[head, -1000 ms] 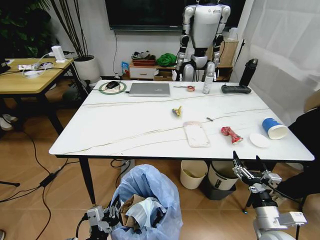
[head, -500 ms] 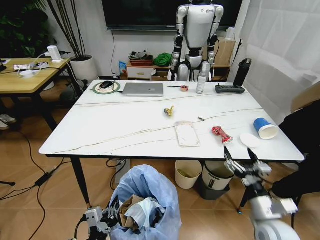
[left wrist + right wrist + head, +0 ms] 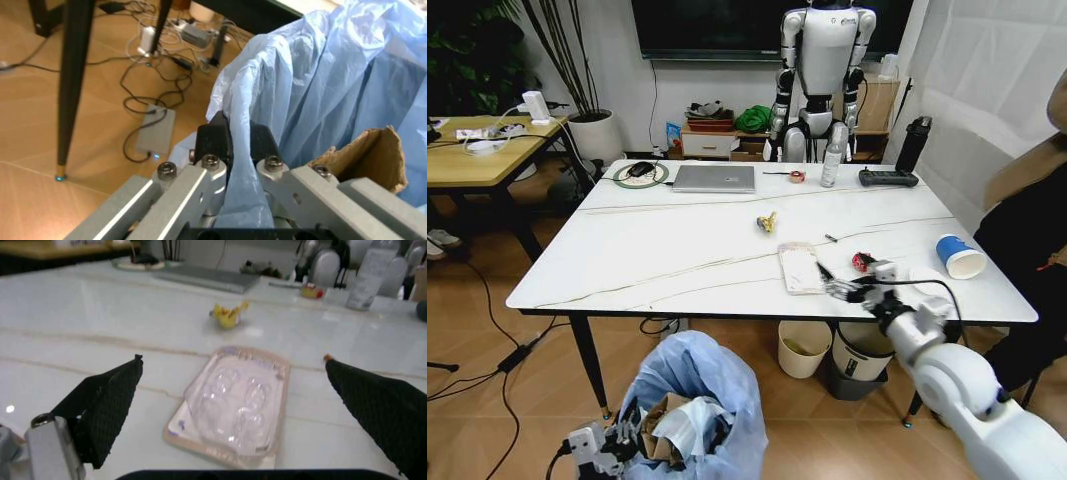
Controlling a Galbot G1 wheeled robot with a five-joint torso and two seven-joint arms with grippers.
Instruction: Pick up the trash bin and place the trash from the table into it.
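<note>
A room with a wood floor, a humanoid robot [image 3: 823,60] standing at the far wall, and the table [image 3: 677,262] with its white veined top across the middle. Below its near edge, at the left, the left gripper [image 3: 235,150] is pinched shut on a fold of blue liner at the rim of the trash bin [image 3: 689,405], which already holds cardboard and crumpled paper. The right gripper [image 3: 839,290] sits over the near right part of the top, fingers spread wide and empty, facing the clear plastic pack [image 3: 235,402]. That pack looks light, thin and slick, lying flat; I judge it will slide or buckle, so a pinch across a short raised edge suits it best. The red wrapper [image 3: 862,262] lies just right of the gripper, the blue paper cup [image 3: 958,256] farther right. Compared with half a second ago, the right gripper has moved level from near the table edge to over the tabletop, and the bin has shifted slightly left
</note>
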